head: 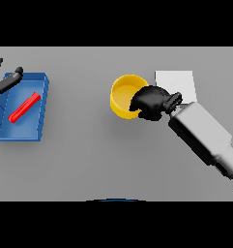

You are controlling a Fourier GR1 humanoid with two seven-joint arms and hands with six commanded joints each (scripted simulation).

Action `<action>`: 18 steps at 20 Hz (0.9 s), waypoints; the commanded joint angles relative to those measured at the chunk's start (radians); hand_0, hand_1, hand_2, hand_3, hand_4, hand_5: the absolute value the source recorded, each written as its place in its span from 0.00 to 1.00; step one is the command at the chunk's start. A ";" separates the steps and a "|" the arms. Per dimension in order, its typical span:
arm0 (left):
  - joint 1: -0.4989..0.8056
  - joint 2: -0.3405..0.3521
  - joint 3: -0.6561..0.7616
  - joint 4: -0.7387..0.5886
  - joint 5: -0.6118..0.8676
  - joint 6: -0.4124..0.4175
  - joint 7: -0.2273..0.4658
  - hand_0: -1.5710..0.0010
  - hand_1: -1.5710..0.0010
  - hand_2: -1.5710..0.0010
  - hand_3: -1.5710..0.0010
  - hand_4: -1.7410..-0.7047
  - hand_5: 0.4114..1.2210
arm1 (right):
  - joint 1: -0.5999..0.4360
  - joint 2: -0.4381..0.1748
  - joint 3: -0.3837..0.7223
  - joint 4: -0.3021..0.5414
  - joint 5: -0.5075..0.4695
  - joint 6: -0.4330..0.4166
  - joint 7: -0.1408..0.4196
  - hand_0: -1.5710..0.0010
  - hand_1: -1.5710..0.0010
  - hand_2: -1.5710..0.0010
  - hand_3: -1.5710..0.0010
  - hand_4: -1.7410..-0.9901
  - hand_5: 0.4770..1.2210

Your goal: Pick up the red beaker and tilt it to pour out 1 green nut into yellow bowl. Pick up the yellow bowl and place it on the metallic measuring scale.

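Observation:
The yellow bowl (123, 94) stands on the grey table, just left of the pale square measuring scale (178, 83). My right hand (151, 101) is at the bowl's right side with its fingers curled over the rim, covering that part of the bowl. The red beaker (24, 107) lies on its side in the blue tray (40, 104) at the far left. My left hand (7, 81) hovers open at the tray's back left corner, apart from the beaker. No green nut shows inside the bowl or anywhere else.
The blue tray's raised walls surround the beaker. My right forearm (205, 135) crosses the table's right side and hides the scale's front right corner. Bare grey table lies between the tray and the bowl.

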 commanded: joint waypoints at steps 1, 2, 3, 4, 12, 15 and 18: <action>-0.011 -0.004 0.003 0.003 0.006 0.000 0.008 1.00 1.00 1.00 1.00 0.92 0.36 | 0.012 -0.005 -0.002 -0.027 -0.002 0.007 0.018 0.01 0.01 0.08 0.24 0.00 1.00; -0.001 -0.004 0.006 0.002 0.008 0.001 0.002 1.00 1.00 1.00 1.00 0.91 0.36 | 0.028 -0.011 -0.003 -0.056 -0.006 0.017 0.029 0.00 0.00 0.06 0.24 0.00 1.00; -0.001 0.001 0.013 -0.006 0.015 0.001 -0.001 1.00 1.00 1.00 1.00 0.91 0.36 | 0.050 -0.018 -0.002 -0.092 -0.009 0.027 0.041 0.00 0.00 0.05 0.25 0.00 1.00; -0.008 0.002 0.012 0.000 0.013 0.000 0.005 1.00 1.00 1.00 1.00 0.91 0.36 | 0.054 -0.024 -0.012 -0.103 -0.012 0.025 0.041 0.00 0.00 0.04 0.25 0.00 1.00; 0.000 -0.005 0.020 -0.038 0.039 -0.003 0.048 1.00 1.00 1.00 1.00 0.87 0.40 | 0.004 -0.096 -0.119 -0.034 -0.012 -0.065 0.074 0.01 0.00 0.02 0.26 0.00 1.00; 0.012 -0.005 0.020 -0.061 0.045 -0.004 0.071 1.00 1.00 1.00 1.00 0.86 0.41 | -0.014 -0.124 -0.140 0.066 0.009 -0.132 0.043 0.00 0.00 0.01 0.27 0.00 1.00; 0.038 0.000 0.021 -0.099 0.046 0.003 0.091 1.00 1.00 1.00 1.00 0.86 0.43 | -0.033 -0.126 -0.160 0.150 0.010 -0.171 0.045 0.00 0.00 0.01 0.27 0.00 1.00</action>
